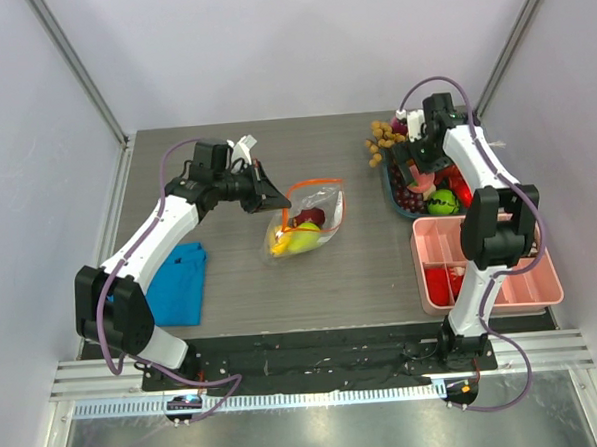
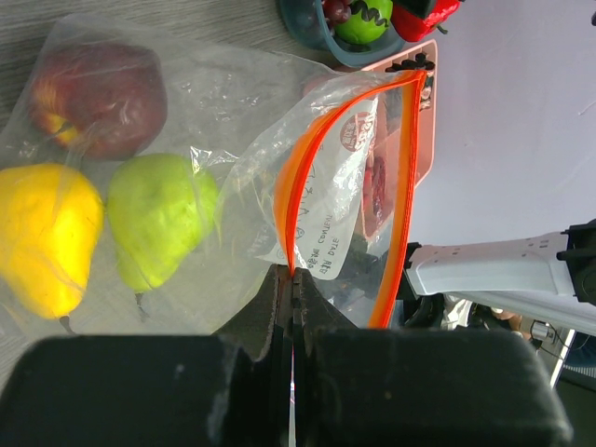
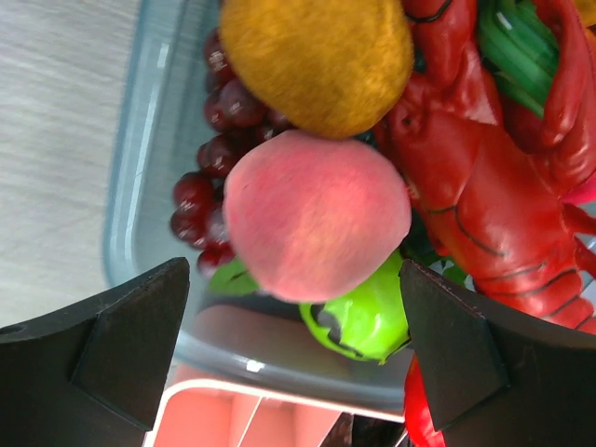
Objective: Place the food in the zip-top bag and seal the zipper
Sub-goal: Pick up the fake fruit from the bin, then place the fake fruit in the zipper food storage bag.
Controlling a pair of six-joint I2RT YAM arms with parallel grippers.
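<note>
Left gripper [image 2: 293, 312] clamped on zipper [image 2: 282, 200]; right gripper [image 3: 293, 312] spread wide, empty, over tub [image 3: 140, 186].
Beyond closed jaws: zip-top bag [image 2: 233, 102] with three food [image 2: 158, 214] pieces. Between parted jaws: peach [image 3: 317, 214], grapes [image 3: 200, 200], lobster [image 3: 484, 186].

Bright, even light, soft shadows, sharp

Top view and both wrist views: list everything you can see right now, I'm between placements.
zip-top bag: one, clear, table centre, mouth open
zipper: one, orange-red, bag's top edge, unsealed
bagged food: three, red, yellow, green, inside bag
bin: one, blue-grey, far right, full of food
peach: one, pink, in bin
grapes: one bunch, dark red, in bin
lobster: one, red, in bin
tray: one, pink, near right
cloth: one, blue, near left
left gripper: one, black, shut on zipper
right gripper: one, black, open, straddling peach
</note>
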